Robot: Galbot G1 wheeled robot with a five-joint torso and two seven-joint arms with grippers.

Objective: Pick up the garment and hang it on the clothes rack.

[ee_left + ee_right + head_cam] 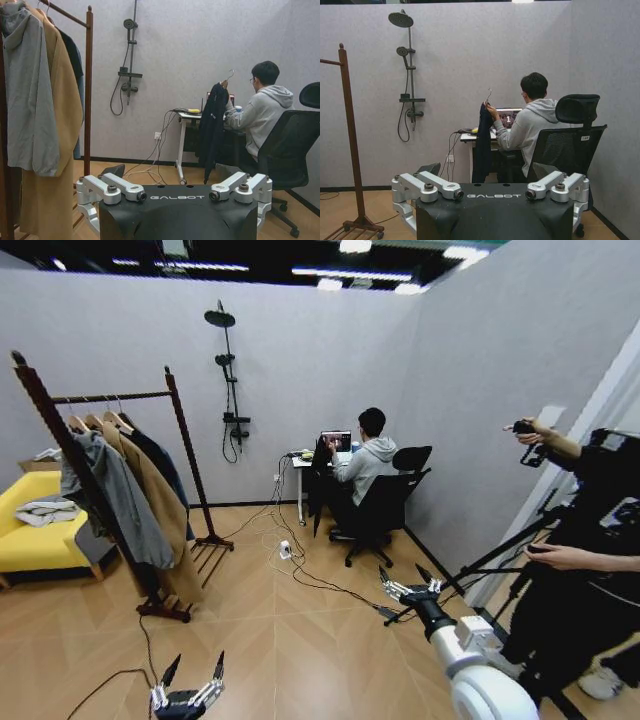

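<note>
Head view: room w/ wood floor, grey walls. Clothes rack [120, 490] stands left, already carrying a grey hoodie [115, 495], tan coat [160, 515] and a dark blue jacket [165, 465] behind them; these take up the near left part of the bar. Yellow sofa [35, 530] sits behind the rack at far left. Cables [290, 560] trail across the floor between rack and desk [305, 465], crossing the middle of the floor. Person in an office chair [385, 505] sits at the desk by the back wall, holding up the garment [211, 125] by its hanger hook. Garment is long, plain black, hangs straight down beside the desk, near the floor; well apart from both arms. Shower fitting [228, 380] is on the back wall. Tripod [500, 560] w/ another person stands at right edge, just beside the right arm. Left gripper [188, 680] is low at bottom edge, fingers spread, holding nothing. Right gripper [408, 585] is out front-right, fingers also spread, nothing in it. Bare floor lies open in the center between grippers and desk.
</note>
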